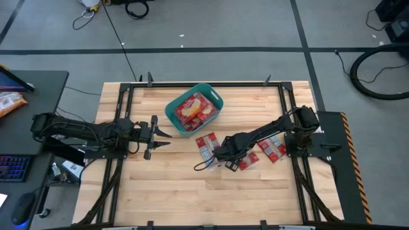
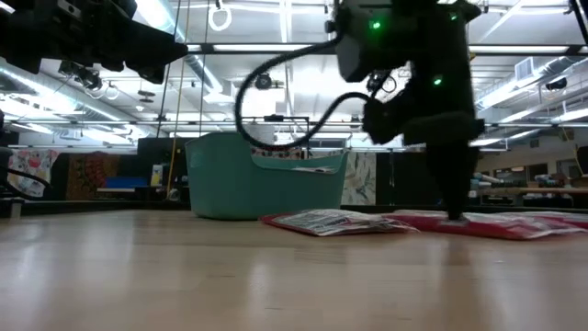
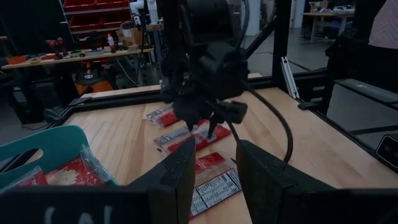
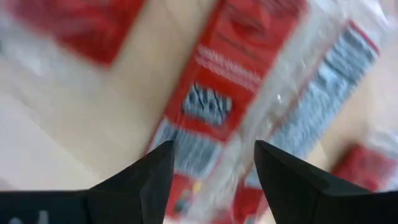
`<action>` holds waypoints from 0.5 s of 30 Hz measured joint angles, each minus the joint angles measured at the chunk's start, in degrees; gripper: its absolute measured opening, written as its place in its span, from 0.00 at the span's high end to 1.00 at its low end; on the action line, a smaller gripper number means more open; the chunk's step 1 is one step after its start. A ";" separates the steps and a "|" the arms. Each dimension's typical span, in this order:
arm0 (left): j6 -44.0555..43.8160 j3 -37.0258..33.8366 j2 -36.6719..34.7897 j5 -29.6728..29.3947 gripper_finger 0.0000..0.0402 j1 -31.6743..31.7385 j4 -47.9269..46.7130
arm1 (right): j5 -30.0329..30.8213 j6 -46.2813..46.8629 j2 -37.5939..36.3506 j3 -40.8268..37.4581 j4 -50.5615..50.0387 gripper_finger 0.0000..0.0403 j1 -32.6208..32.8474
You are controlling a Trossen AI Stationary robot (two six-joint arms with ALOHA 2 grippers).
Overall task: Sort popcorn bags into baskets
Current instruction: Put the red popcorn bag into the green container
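Observation:
The teal basket (image 1: 174, 119) stands at the table's far middle and holds several red popcorn bags (image 1: 193, 107); the low view shows its wall (image 2: 248, 179). More red bags lie flat on the wood right of centre (image 1: 207, 145), (image 1: 273, 149), (image 2: 335, 221). My right gripper (image 1: 225, 155) is open and points down over these bags. Its wrist view shows the fingers either side of a red bag with white print (image 4: 242, 74). My left gripper (image 1: 167, 138) hangs open above the table, left of the basket's near end, holding nothing. My right gripper comes from above, pointing down, and in the low view its fingertip (image 2: 453, 215) reaches the level of the flat bags (image 2: 496, 224). I cannot tell whether it touches the bag; the fingers stand open across the bag's printed face (image 4: 211, 106).
Black frame rails (image 1: 124, 108) run along the table's left, right and far sides. A desk to the left carries an orange-and-white snack bag (image 1: 9, 102). Bare wood (image 1: 192, 198) lies toward the near edge. In the left wrist view the right arm (image 3: 205, 74) shows beyond my fingers.

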 joint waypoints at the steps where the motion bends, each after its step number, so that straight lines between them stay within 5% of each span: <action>1: 0.00 0.00 0.00 0.00 0.70 0.00 -0.03 | 0.07 -0.13 -0.41 -0.01 -1.30 0.43 0.62; 15: 0.00 0.00 0.00 0.00 0.70 0.00 0.10 | 12.94 3.47 -2.10 0.02 1.09 0.44 7.72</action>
